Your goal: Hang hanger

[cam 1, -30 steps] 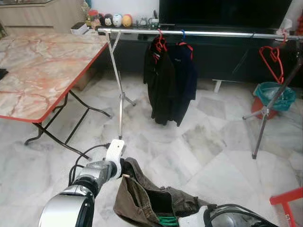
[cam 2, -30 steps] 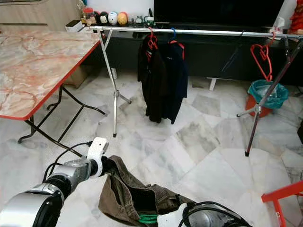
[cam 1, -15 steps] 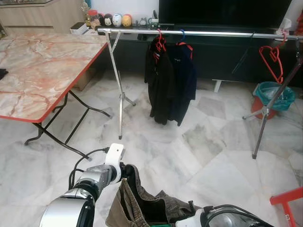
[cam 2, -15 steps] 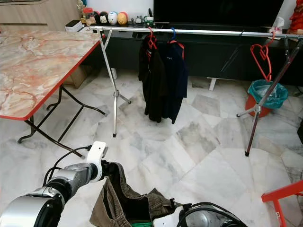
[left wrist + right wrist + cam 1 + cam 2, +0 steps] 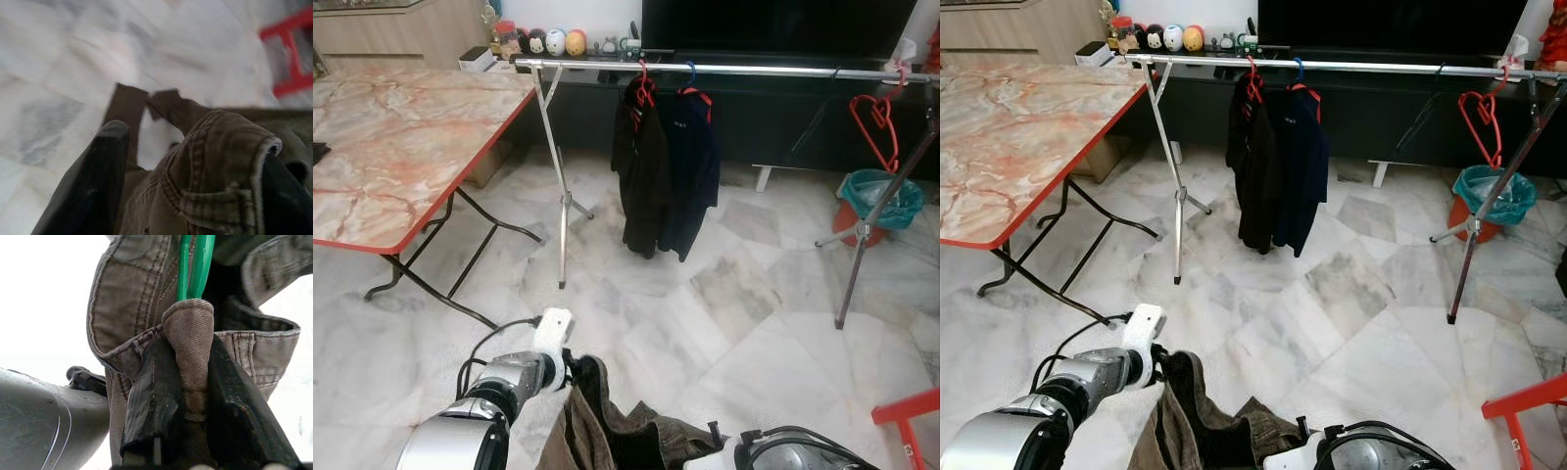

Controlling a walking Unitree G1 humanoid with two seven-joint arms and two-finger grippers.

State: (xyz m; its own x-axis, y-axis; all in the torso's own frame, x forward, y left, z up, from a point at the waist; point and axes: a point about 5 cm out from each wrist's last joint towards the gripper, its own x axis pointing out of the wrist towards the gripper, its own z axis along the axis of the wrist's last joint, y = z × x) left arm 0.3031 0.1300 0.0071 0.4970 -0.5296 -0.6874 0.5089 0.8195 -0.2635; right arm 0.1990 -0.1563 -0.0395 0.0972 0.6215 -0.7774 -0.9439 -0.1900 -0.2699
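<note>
The crumpled olive-brown cotton trousers (image 5: 607,436) on a green plastic hanger (image 5: 195,264) hang between both grippers, well in front of the long silver clothes rail (image 5: 724,69). The right gripper (image 5: 188,382) pinches the waistband fold; the left gripper (image 5: 195,181) holds the other edge. Compared with before, the trousers hang lower and narrower.

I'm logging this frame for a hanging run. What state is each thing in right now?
Left end effector: shut on the trousers' waistband.
Right end effector: shut on a fold of the trousers.
Trousers: held up between both arms, bunched.
Green hanger: inside the trousers.
Clothes rail: standing, two dark garments hung.
Red hanger: hanging bare on the rail.
Folding table: set up.
</note>
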